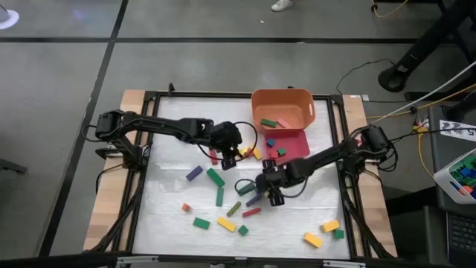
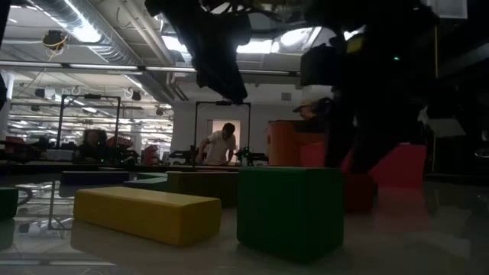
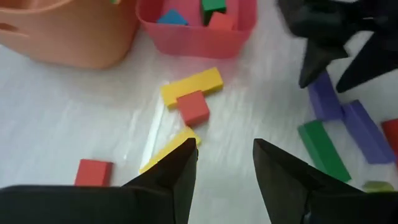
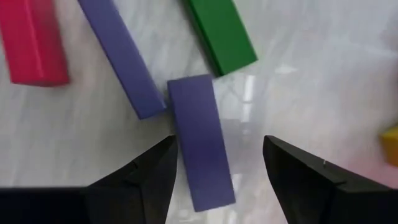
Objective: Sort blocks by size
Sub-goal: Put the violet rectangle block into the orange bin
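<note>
Near worktop (image 1: 171, 216) centre, both arms work among the scattered blocks. The left gripper (image 1: 230, 155) hangs just at 9 o'clock of the loose yellow bar (image 3: 193, 86) and red cube (image 3: 194, 107) that lie to the left of the pink tray (image 1: 296, 141). Its fingers (image 3: 171, 171) stand apart with nothing between them; a second yellow block (image 3: 168, 149) lies at one fingertip, probably the next pick.

The right gripper (image 1: 271, 195), at 5 o'clock of the left one, has its fingers (image 4: 146, 174) spread wide and straddles the near end of a purple bar (image 4: 200, 140) without pinching it. The straddle lines the fingers across the bar's narrow width, which suits a grasp.

The orange bin (image 1: 282, 108) at 12 o'clock holds a green bar (image 1: 268, 123); the tray holds cubes. That suggests bars go to the bin and cubes to the tray. Most blocks lie unsorted, several at 5 o'clock near the worktop corner.
</note>
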### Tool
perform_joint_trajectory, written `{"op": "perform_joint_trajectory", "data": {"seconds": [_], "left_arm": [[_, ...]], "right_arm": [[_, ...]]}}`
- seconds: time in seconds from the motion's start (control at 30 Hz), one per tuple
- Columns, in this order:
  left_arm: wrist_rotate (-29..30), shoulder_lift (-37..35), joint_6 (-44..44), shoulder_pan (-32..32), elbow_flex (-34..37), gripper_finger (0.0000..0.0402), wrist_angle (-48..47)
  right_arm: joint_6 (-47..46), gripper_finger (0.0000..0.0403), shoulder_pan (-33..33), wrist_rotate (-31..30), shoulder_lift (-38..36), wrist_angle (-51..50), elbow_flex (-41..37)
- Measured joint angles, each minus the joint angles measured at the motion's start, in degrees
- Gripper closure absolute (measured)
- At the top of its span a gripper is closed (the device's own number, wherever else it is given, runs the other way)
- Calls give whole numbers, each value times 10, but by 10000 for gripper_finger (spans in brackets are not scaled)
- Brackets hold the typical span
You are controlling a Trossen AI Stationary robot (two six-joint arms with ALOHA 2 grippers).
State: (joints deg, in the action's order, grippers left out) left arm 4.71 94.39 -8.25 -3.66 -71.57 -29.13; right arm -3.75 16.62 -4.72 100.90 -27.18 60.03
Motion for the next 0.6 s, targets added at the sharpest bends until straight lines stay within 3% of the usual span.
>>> {"op": "perform_joint_trajectory", "data": {"seconds": [0.1, 0.4, 0.6], "left_arm": [[0, -1, -1, 9, 0, 265, -6], [0, -1, -3, 23, -1, 279, -21], [0, -1, -9, 26, -1, 297, -94]], "right_arm": [[7, 166, -11, 41, 8, 2, 0], [7, 172, -9, 35, 38, 4, 2], [8, 244, -8, 34, 34, 6, 1]]}}
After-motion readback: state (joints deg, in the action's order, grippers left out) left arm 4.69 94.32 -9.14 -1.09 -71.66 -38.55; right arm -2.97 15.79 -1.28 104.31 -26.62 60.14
